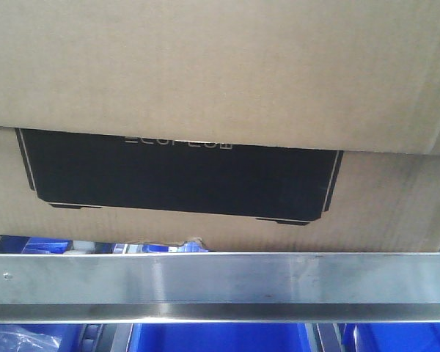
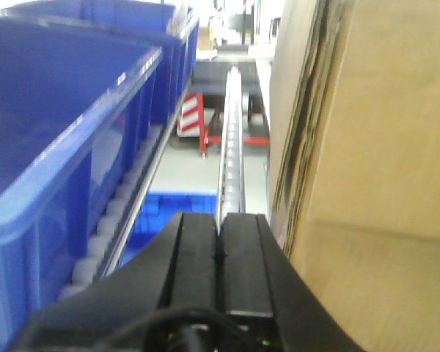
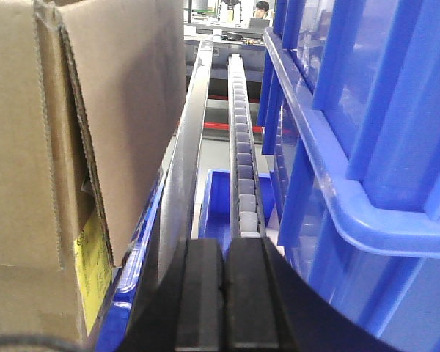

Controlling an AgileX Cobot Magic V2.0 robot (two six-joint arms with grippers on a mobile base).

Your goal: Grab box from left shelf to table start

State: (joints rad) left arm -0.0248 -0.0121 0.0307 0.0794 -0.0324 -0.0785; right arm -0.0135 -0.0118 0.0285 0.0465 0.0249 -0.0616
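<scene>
— What is shown in front?
— The box (image 1: 220, 81) is seen on the shelf (image 1: 220, 282), long axis along the shelf front, black panel (image 1: 180, 176) faced outward.
— Left wrist?
— The left hand (image 2: 218, 220) is closed on nothing, beside the box.
— Right wrist?
— The right hand (image 3: 225, 249) likewise. The flanking step is judged to be in hand; an inward squeeze is called for.

The left tool (image 2: 218, 220) and right tool (image 3: 225, 246) are blocky black.

The box (image 1: 220, 110) fills the view above the left shelf (image 1: 220, 282) rail; blue bins (image 1: 220, 339) show below.
</scene>
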